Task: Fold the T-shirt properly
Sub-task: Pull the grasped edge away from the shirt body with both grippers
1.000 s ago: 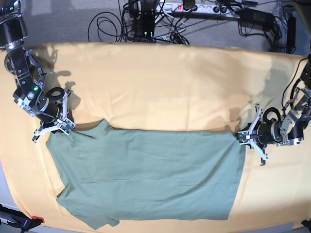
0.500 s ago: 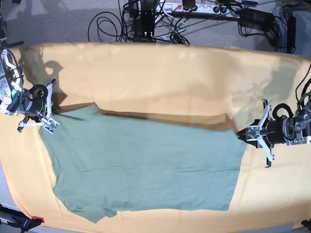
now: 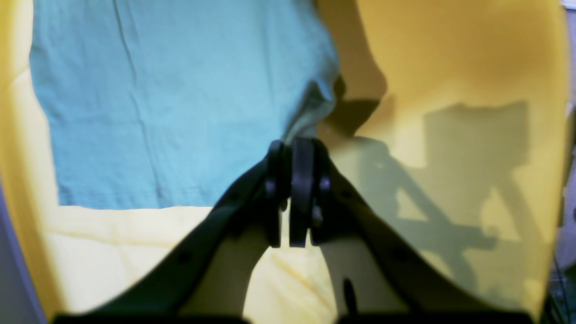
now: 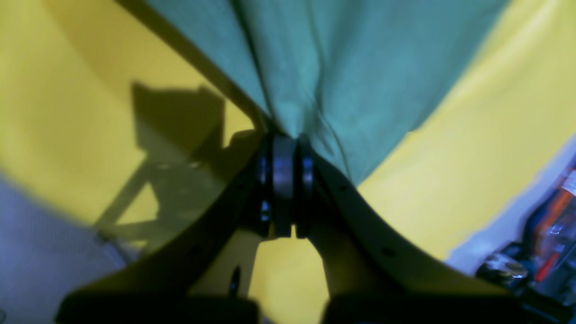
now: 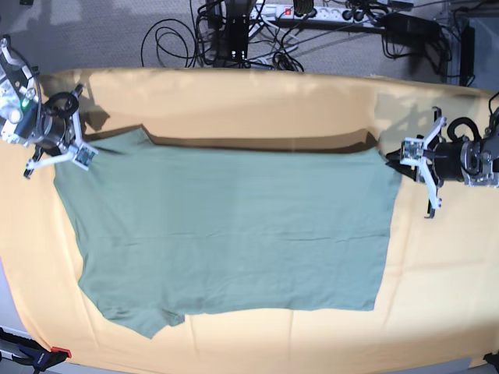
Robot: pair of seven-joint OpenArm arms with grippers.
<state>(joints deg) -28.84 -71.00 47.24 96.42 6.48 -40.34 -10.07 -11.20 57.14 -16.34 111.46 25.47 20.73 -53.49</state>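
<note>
Sage-green T-shirt (image 5: 226,226) hangs stretched, lightly creased, over yellow-orange cloth (image 5: 257,101).

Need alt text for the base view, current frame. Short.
A sage-green T-shirt hangs spread over a yellow-orange cloth, held at its two upper corners by two robot arms. The right end effector is shut on the corner at the picture's left, the left end effector on the one at its right. Cables and a power strip lie beyond the cloth's far edge.

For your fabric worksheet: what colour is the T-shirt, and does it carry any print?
The T-shirt is plain muted sage green, with no print visible; the base view shows it best.
</note>
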